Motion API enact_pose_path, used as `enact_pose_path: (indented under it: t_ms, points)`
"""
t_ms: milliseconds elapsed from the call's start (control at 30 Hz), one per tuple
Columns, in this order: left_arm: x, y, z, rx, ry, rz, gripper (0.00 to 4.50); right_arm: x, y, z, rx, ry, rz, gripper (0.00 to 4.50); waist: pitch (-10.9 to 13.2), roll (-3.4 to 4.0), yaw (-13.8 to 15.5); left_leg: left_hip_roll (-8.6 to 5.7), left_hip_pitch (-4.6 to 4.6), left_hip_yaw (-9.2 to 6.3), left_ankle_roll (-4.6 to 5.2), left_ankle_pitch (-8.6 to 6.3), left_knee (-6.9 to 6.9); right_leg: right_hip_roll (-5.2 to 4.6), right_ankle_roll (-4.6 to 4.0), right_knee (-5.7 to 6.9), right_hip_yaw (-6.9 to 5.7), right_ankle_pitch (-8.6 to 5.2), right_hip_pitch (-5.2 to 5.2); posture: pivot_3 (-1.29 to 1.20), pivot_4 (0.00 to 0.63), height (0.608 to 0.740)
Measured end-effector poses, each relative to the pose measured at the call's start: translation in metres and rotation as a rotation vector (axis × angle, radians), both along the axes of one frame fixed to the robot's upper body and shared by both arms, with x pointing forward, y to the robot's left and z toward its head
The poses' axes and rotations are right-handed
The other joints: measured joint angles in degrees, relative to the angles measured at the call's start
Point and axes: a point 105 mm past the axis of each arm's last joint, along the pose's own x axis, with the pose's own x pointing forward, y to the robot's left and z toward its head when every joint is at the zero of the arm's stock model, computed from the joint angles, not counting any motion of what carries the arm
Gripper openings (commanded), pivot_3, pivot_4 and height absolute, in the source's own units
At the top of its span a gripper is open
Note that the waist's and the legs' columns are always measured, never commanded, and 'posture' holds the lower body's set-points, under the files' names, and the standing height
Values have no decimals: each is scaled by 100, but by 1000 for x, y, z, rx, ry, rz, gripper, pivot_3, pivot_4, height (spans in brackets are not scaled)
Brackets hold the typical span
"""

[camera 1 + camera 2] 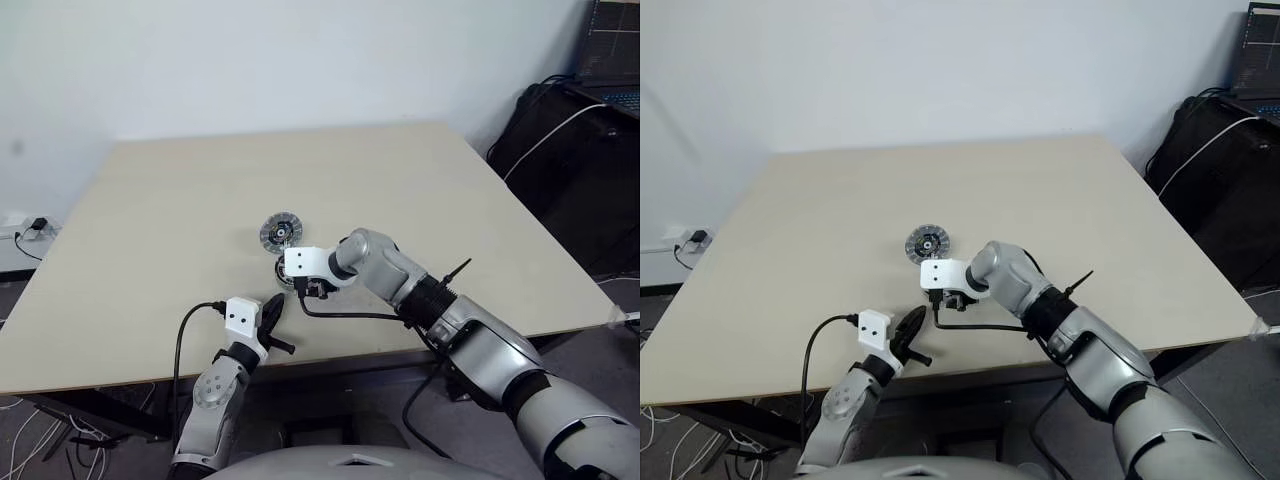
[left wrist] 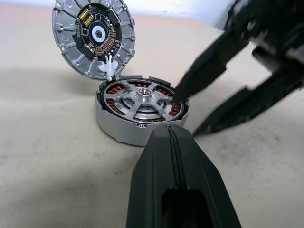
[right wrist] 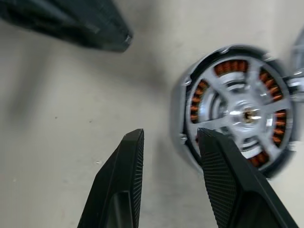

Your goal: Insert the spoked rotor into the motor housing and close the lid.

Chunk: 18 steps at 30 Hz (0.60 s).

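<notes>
The right gripper points steeply down at the table with its two black fingers parted and grasping nothing; one fingertip sits at the rim of the motor housing, the other just outside it. The spoked rotor lies seated inside the housing, copper windings showing between its spokes, and the lid leans against the housing's far side, ribbed face showing. The left gripper reaches out nearly level, fingers clenched together and empty, their tips just short of the housing's near wall.

Shiny metal spoked rotor (copper windings beneath) on matt table.
</notes>
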Motion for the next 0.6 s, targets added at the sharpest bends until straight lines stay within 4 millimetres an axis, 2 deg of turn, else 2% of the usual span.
enact_pose_path:
  t_ms: [600]
  points:
    - [-2, 3, 0, -17, -9, 46, 0, 11, 0, -8, -75, -13, 36, 1907, -2, 0, -9, -1, 4, -2, -5, 0, -1, 1, -3, 3, 0, 1, -2, 0, 0, 740]
